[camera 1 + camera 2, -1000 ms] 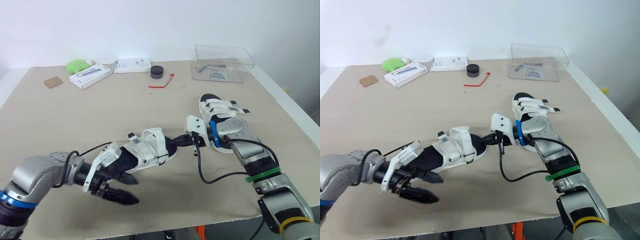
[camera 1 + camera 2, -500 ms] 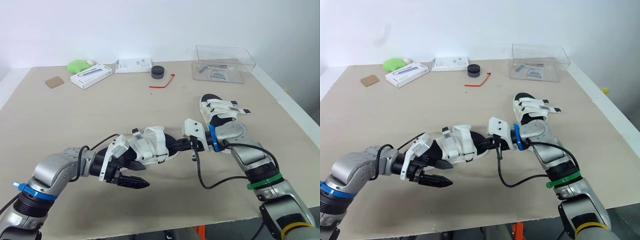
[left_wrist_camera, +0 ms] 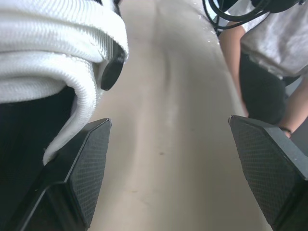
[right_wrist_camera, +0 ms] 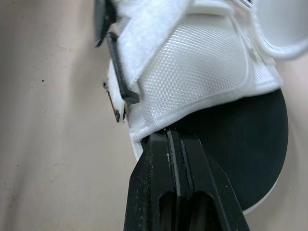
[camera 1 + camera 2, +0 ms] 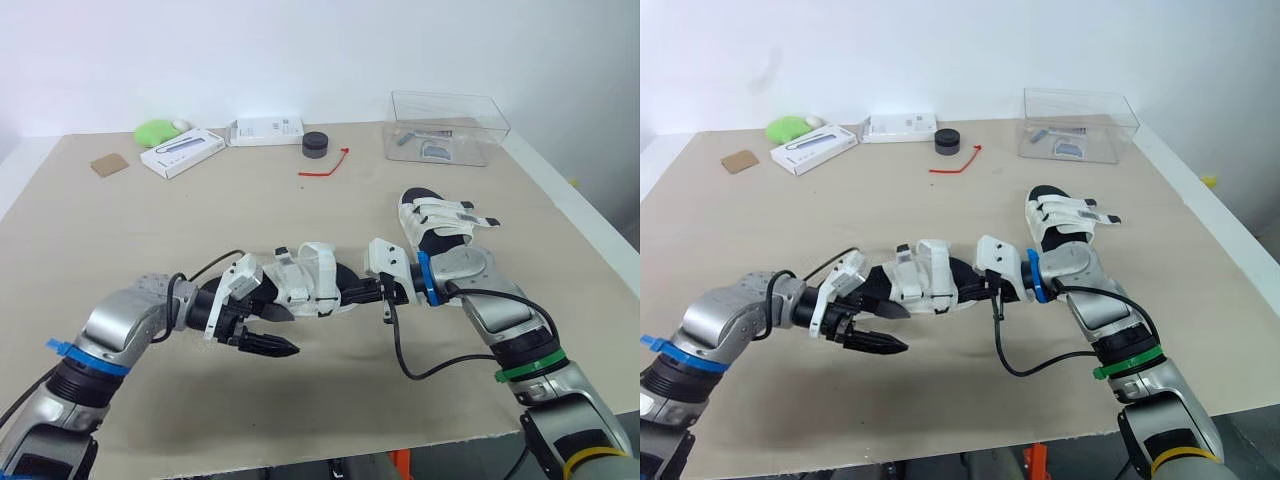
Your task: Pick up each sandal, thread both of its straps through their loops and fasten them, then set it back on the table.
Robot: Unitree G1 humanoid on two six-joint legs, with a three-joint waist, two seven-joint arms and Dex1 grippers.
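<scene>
A white sandal with a black sole (image 5: 306, 283) lies on the table's middle. My right gripper (image 5: 352, 294) is shut against the front edge of the sole, and the right wrist view shows its closed fingers (image 4: 175, 187) pressing on the black sole (image 4: 250, 144). My left gripper (image 5: 270, 330) is open at the sandal's heel end. One of its fingers (image 3: 72, 183) lies beside the white strap (image 3: 48, 57); the other (image 3: 269, 163) stands well apart. A second white sandal (image 5: 438, 224) lies on the table to the right, partly behind my right arm.
At the back stand a clear plastic box (image 5: 448, 126), a black round item (image 5: 315, 144), a red tie (image 5: 326, 165), two white boxes (image 5: 181, 152) (image 5: 265, 130), a green object (image 5: 154, 131) and a cardboard piece (image 5: 107, 164). A person (image 3: 260, 48) stands beyond the table's edge.
My left gripper has moved from the front left up to the sandal's heel. The sandal, held down by my right gripper, has turned a little but stayed about where it was.
</scene>
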